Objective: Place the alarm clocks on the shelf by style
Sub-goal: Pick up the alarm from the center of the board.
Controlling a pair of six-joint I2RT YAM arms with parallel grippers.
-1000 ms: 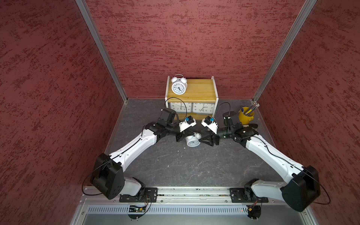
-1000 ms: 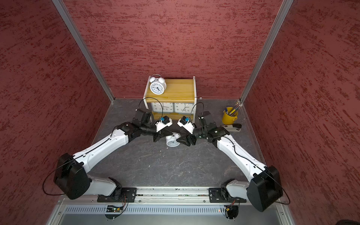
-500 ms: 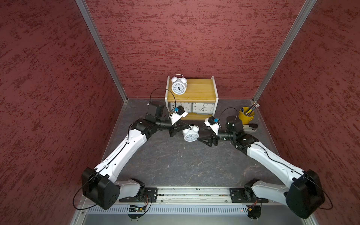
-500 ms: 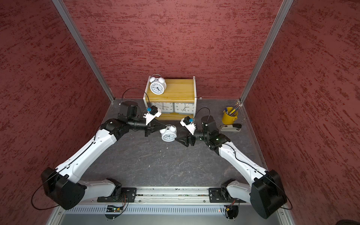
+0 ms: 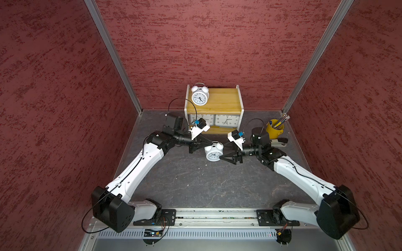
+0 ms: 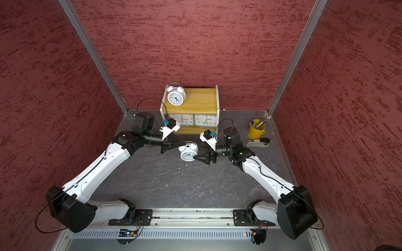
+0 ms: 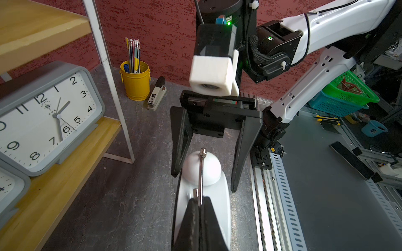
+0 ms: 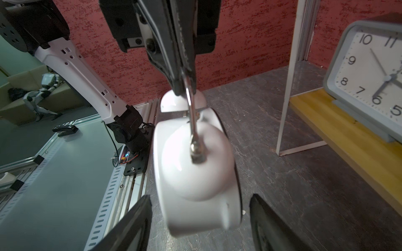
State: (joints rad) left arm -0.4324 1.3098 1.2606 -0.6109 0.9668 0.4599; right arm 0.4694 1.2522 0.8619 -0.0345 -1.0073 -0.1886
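Note:
One white twin-bell alarm clock (image 5: 214,153) (image 6: 188,153) hangs well above the table in front of the shelf (image 5: 219,102) (image 6: 200,100). My left gripper (image 5: 207,143) (image 7: 200,201) is shut on its thin metal handle (image 7: 201,169). My right gripper (image 5: 222,152) (image 8: 200,228) is open, one finger on each side of the clock's body (image 8: 195,173), with gaps showing. A second twin-bell clock (image 5: 200,96) stands on the top board at the left. Two grey clocks (image 5: 201,120) (image 5: 227,120) fill the lower tier.
A yellow pencil cup (image 5: 274,129) and a stapler (image 5: 279,142) sit at the back right, just behind the right arm. The shelf's white frame post (image 7: 117,113) stands close to both grippers. Red walls close in three sides; a metal rail (image 5: 206,215) runs along the front.
The clock was held tilted above the table between both grippers; my left gripper has raised it by the handle so it hangs upright. The right gripper drew back, then came in around its body.

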